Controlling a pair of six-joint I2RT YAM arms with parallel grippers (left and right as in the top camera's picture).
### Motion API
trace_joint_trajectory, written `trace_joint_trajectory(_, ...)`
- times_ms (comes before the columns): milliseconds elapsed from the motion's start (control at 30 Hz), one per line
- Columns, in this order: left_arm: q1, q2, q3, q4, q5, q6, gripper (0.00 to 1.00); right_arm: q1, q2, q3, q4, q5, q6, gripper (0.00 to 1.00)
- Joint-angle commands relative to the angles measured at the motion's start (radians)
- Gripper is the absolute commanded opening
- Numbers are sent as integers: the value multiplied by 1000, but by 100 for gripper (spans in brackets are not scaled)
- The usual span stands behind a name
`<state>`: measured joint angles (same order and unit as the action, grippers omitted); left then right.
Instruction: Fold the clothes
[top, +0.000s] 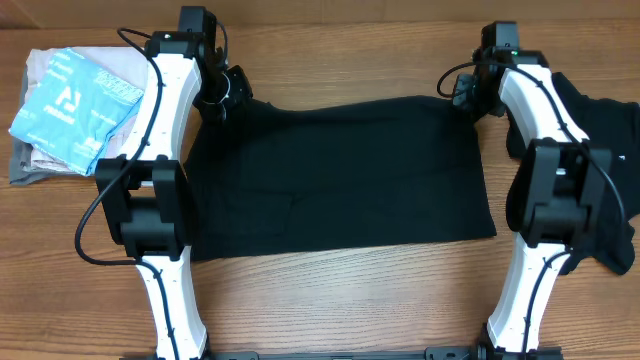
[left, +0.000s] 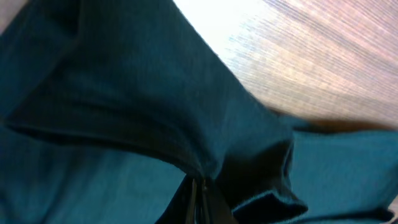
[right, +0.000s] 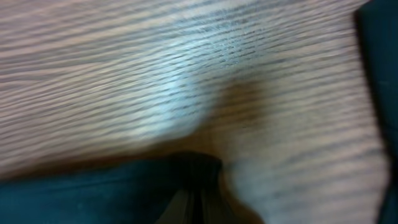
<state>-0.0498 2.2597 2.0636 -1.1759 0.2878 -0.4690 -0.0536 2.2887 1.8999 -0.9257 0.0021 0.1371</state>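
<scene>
Overhead: black garment (top: 340, 175) lies mid-table (top: 350, 300) with its far edge lifted, its far corners hidden under both wrists. At the far-left corner the left gripper (top: 228, 95) is clamped tight, with fabric bunched at its tips (left: 198, 186). On the far-right edge the right gripper (top: 465, 90) is pinched closed; that wrist view is blurred and the fingers are cropped (right: 198, 196). The second black garment (top: 610, 130) at right is partly hidden by the arm.

The clothes (top: 340, 180) are black, the table (top: 340, 300) brown wood-grain.
</scene>
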Motion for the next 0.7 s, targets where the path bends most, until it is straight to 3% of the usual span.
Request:
trace_joint_trajectory(0, 2, -95, 17, -43, -29, 29, 4, -4, -117, 27, -28, -23, -11, 4)
trace_joint_trajectory(667, -45, -151, 16, -444, -122, 47, 4, -33, -187, 26, -401, -50, -7, 4)
